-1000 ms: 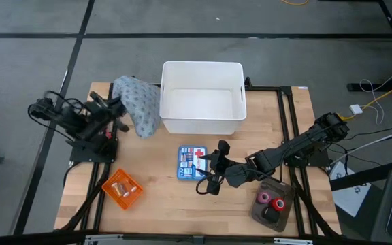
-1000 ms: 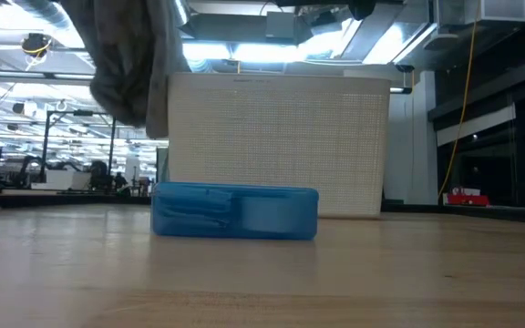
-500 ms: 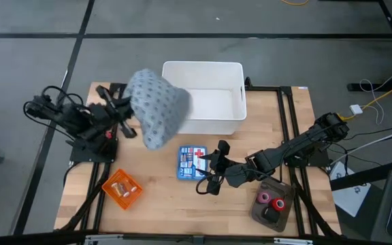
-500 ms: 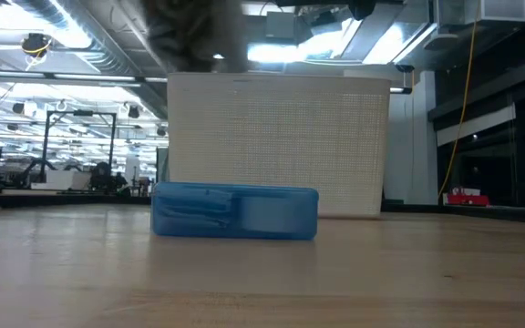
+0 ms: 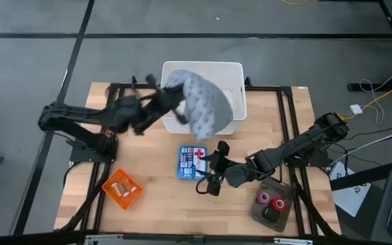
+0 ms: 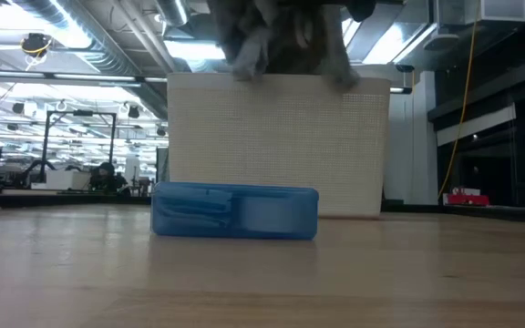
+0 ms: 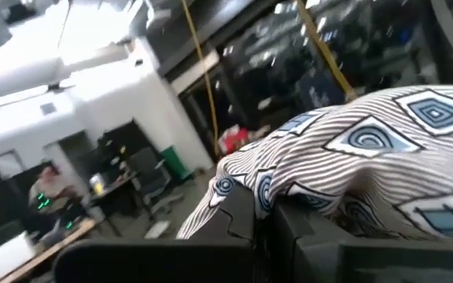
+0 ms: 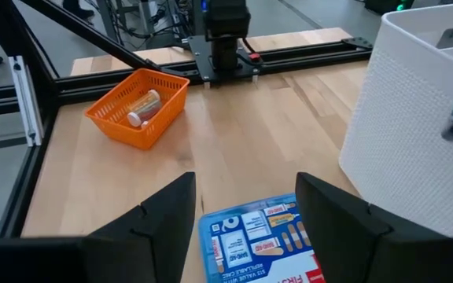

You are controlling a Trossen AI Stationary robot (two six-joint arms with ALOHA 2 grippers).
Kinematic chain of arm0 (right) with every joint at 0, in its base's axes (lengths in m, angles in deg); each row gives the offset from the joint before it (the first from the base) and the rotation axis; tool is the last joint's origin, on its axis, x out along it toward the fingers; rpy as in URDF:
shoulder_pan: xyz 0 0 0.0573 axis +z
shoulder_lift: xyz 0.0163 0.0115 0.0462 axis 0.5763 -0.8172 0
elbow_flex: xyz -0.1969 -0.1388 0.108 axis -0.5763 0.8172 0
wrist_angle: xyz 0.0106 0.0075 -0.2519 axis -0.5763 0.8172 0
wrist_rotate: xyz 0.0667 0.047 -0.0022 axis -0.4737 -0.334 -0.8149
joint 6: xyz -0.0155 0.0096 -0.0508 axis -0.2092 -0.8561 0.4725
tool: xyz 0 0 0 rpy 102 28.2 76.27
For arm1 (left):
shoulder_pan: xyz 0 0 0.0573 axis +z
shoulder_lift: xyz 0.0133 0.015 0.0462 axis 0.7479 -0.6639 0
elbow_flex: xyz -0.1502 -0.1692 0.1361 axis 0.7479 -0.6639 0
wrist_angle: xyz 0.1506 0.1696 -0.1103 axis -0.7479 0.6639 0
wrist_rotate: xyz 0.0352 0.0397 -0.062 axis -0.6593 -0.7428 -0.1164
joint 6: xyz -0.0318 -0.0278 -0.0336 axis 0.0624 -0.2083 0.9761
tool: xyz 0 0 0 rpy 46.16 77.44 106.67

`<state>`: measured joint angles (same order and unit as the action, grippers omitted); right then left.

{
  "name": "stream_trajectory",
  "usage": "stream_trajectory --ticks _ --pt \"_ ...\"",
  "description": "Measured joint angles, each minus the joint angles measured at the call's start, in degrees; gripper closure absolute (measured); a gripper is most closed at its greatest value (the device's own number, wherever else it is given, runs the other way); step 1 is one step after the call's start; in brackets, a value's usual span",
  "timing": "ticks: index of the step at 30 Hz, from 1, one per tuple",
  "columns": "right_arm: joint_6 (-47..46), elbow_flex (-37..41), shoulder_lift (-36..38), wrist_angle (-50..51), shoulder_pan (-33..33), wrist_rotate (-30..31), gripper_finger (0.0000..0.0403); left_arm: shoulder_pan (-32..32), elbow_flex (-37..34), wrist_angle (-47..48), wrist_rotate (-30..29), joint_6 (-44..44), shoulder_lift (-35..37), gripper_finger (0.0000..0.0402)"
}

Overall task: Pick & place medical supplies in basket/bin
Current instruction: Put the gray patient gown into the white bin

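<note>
The grey speckled cloth (image 5: 199, 102) hangs in the air over the white bin (image 5: 233, 75), covering its near-left part. In the low view the cloth (image 6: 281, 36) is above the bin's rim (image 6: 276, 82). My left gripper (image 5: 160, 101) reaches in from the table's left and is shut on the cloth. My right gripper (image 8: 246, 212) is open and hovers over the blue first-aid box (image 5: 190, 162), touching nothing. The orange basket (image 5: 122, 189) holds small vials (image 8: 140, 106). Red, pink and black tape rolls (image 5: 269, 201) sit in a dark tray. My left gripper holds the cloth by a bunched edge (image 7: 246, 192) pinched between its fingers (image 7: 278, 228), coming roughly level from the table's left. How many layers it has cannot be told. The cloth is lifted clear and billows past the fingers over the bin.
The blue first-aid box (image 6: 235, 211) lies flat on the table in front of the bin. The dark tray (image 5: 278, 212) sits near the right near corner. Black frame rails (image 5: 291, 136) run along the table's sides. Bare wood (image 5: 158, 204) lies between basket and tray.
My left gripper has swung from the table's far left corner toward the right, stretching out to the bin. The cloth went with it, from beside the bin's left wall to above the bin's near-left part, flaring out as it swung. The right arm kept still.
</note>
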<state>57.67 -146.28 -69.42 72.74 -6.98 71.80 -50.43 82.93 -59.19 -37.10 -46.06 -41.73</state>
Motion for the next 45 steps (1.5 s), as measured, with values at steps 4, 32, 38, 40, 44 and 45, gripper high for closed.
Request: stream_trajectory --ticks 4,32,38,40,44,45 --pt "-0.10 0.00 0.00 0.00 0.00 -0.13 0.0183 8.04 5.05 10.21 6.15 9.34 -4.09 0.0399" --pt "-0.09 0.00 0.00 0.00 0.00 -1.32 0.0183 28.04 5.78 30.12 32.60 33.62 -19.15 0.0399" --pt "-0.09 0.00 0.00 0.00 0.00 -1.33 0.0183 28.04 5.75 33.26 35.09 34.60 -21.95 0.0373" --pt "-0.09 0.00 0.00 0.00 0.00 -1.34 0.0183 28.01 5.75 34.06 35.11 33.26 -22.00 0.0346" --pt "-0.07 0.00 0.00 0.00 0.01 -1.32 0.0183 27.57 5.75 34.40 35.14 32.00 -21.55 0.0282" --pt "-0.07 0.00 0.00 0.00 0.02 -1.33 0.0183 27.54 5.75 34.39 35.39 31.95 -21.14 0.0266"
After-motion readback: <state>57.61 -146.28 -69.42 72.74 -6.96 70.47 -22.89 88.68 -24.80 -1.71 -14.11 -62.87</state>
